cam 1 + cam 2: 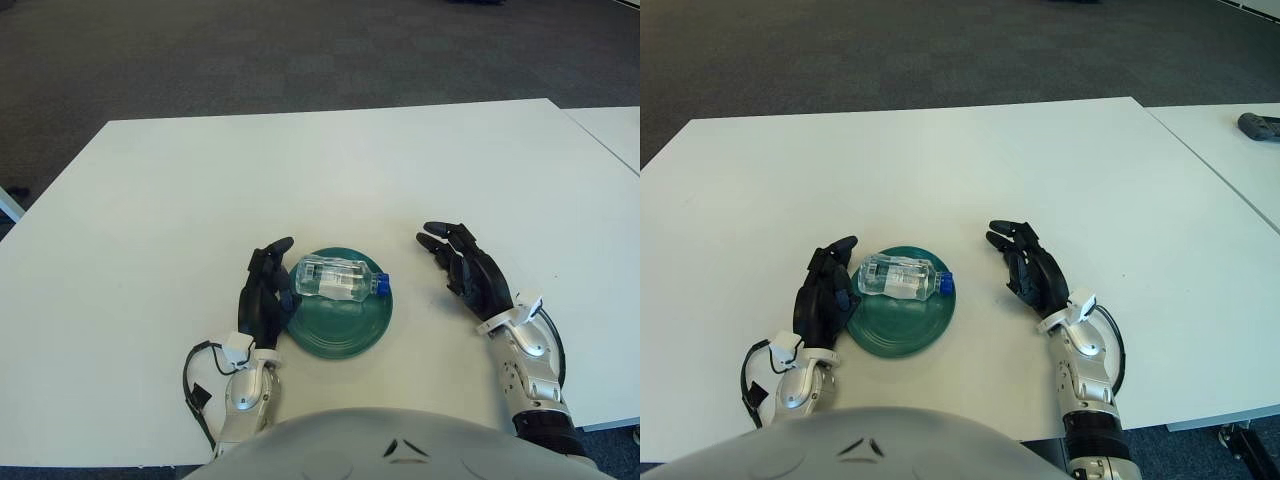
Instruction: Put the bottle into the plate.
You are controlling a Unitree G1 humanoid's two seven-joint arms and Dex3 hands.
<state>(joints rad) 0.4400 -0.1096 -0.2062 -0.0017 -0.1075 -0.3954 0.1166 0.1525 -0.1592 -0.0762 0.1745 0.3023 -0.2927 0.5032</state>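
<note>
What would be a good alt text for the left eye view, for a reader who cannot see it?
A clear plastic bottle with a blue cap lies on its side in a green plate on a white table. The left hand is open beside the plate's left edge; the right hand is open, apart to the right.

Bright, even light from overhead; the white bench (330, 170) is lit flat with no glare; only soft, short shadows lie under each hand and along the plate (340, 322) rim; the far floor (300, 50) is dim; focus is sharp throughout, with no blur or visible edge distortion.
</note>
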